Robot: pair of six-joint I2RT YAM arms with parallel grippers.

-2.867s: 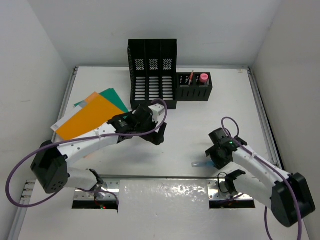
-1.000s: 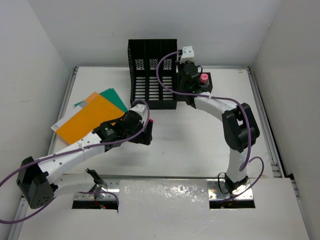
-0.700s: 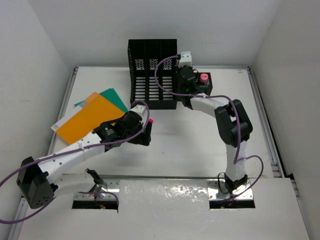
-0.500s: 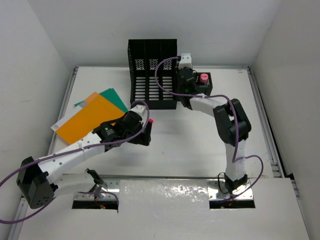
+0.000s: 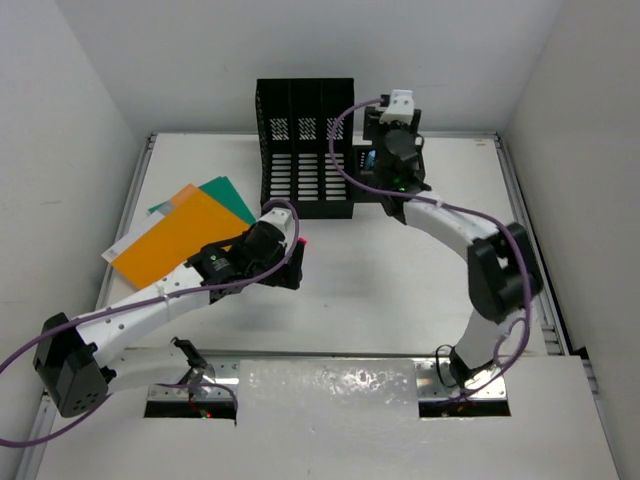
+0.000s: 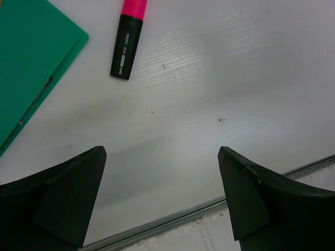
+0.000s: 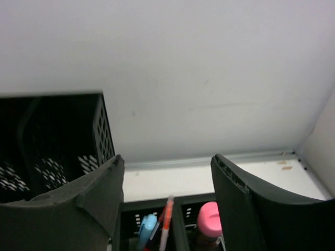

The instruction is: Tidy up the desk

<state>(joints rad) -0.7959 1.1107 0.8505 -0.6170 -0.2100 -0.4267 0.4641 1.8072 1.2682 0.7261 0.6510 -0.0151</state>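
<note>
The white desk (image 5: 400, 290) carries a fan of folders at the left: orange (image 5: 180, 235), green (image 5: 228, 192) and white. A pink highlighter (image 6: 128, 46) with a black cap lies beside the green folder (image 6: 31, 63); only its pink tip (image 5: 299, 242) shows from above. My left gripper (image 6: 162, 193) hovers open just short of it, holding nothing. At the back, my right gripper (image 7: 167, 180) stands open over the black pen holder (image 7: 180, 201), with nothing between its fingers. In the holder stand a blue pen (image 7: 147, 227), an orange pen (image 7: 166, 217) and a pink-capped bottle (image 7: 210, 219).
A tall black slotted file holder (image 5: 305, 150) stands left of the pen holder (image 5: 364, 182), close by my right gripper (image 5: 385, 168). A metal rail (image 6: 183, 217) runs along the desk edge under my left gripper (image 5: 292, 268). White walls close in the back and sides.
The right gripper has opened above the pen holder, and its wrist has come a long way from the front right. The left arm has moved a little.
</note>
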